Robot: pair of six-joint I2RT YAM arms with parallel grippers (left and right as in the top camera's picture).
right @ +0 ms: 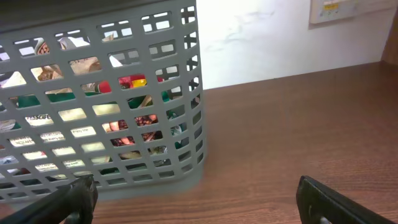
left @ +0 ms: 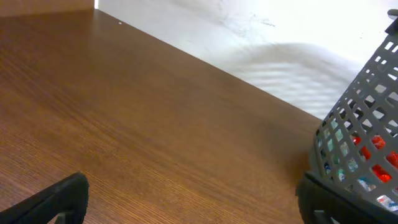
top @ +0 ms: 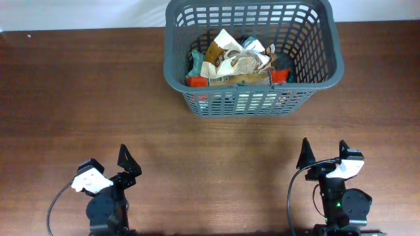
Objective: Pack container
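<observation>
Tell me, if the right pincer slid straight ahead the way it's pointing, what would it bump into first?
Probably the container, its near wall by the right corner; only bare table lies between it and the right pincer. It might just graze past.

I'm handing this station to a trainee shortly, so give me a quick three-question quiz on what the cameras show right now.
1. True or false: the left gripper and the right gripper are both open and hold nothing.
2. Where do the snack packets lie? A) in the left gripper; B) inside the basket; C) in the right gripper.
3. Which gripper is nearer the basket?
Key: 1 true; 2 B; 3 the right gripper.
</observation>
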